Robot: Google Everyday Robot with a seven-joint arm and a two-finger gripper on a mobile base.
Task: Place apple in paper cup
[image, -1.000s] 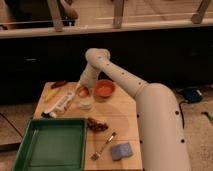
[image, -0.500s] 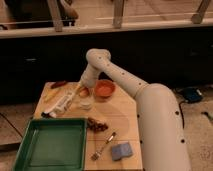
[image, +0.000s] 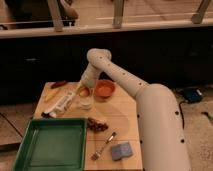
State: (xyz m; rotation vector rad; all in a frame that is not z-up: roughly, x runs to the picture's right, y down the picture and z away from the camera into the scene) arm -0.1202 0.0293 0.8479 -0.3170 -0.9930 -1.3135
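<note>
The small white paper cup [image: 85,104] stands on the wooden table [image: 122,117], left of centre. The gripper [image: 83,91] hangs at the end of the white arm [image: 120,75], directly above the cup's far rim. A small orange-red apple [image: 85,92] shows at the gripper's tip, just above the cup's mouth and very close to it. I cannot make out whether the apple is held or rests on the cup.
A wide orange bowl [image: 105,90] sits right of the gripper. A long white packet [image: 60,104], a yellow item [image: 52,95] and a red item [image: 59,84] lie to the left. A green tray [image: 50,145], a dark red-brown lump [image: 97,125], a fork [image: 104,145] and a blue-grey sponge [image: 121,150] lie in front.
</note>
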